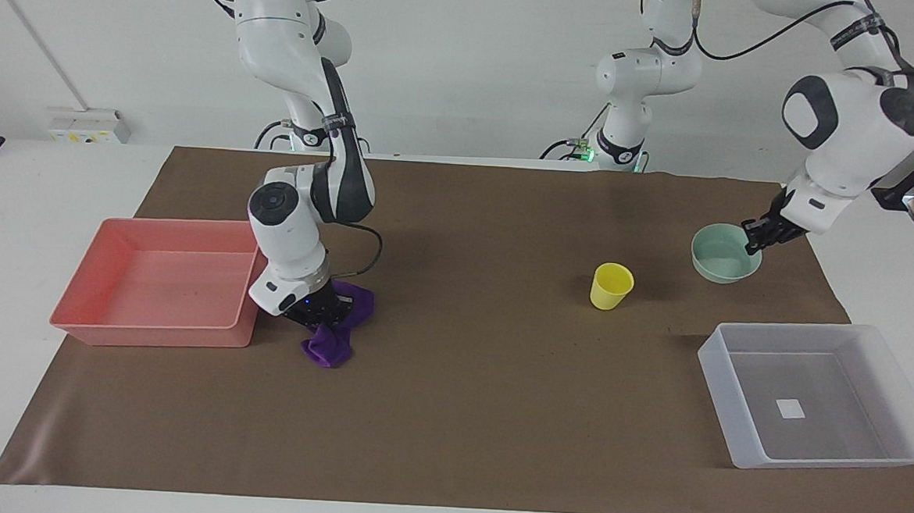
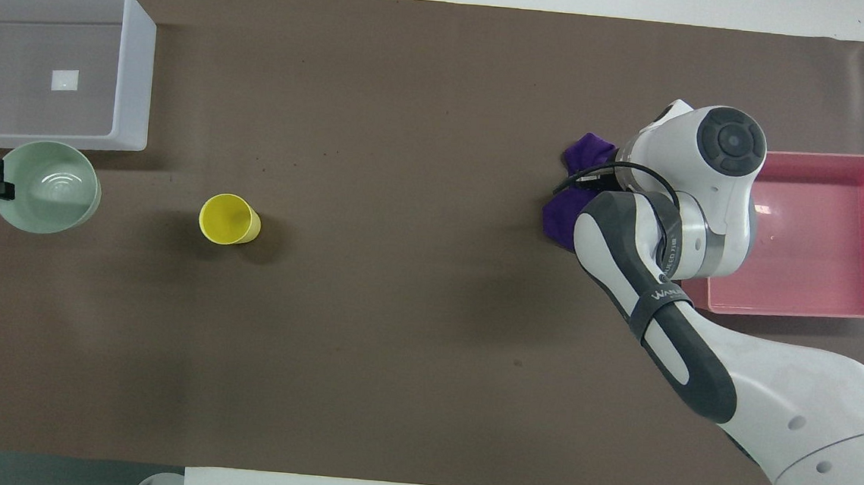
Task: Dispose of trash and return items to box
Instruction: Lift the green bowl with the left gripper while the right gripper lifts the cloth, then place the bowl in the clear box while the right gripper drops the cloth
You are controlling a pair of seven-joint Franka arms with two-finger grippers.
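Over the mat near the left arm's end, your left gripper (image 1: 755, 239) has the mint-green bowl (image 1: 719, 257) pinched by its rim, fingers closed on the wall, bowl lifted clear. That step looks like the carry: next you'd need to swing it over the translucent box (image 1: 876, 460) and lower it inside. Your right gripper (image 1: 321, 312) is pressed down into the purple rag (image 1: 329, 347) beside the pink tray (image 1: 78, 321); whether its fingers have closed, you cannot tell. The yellow cup (image 1: 610, 286) stands untouched on the mat.
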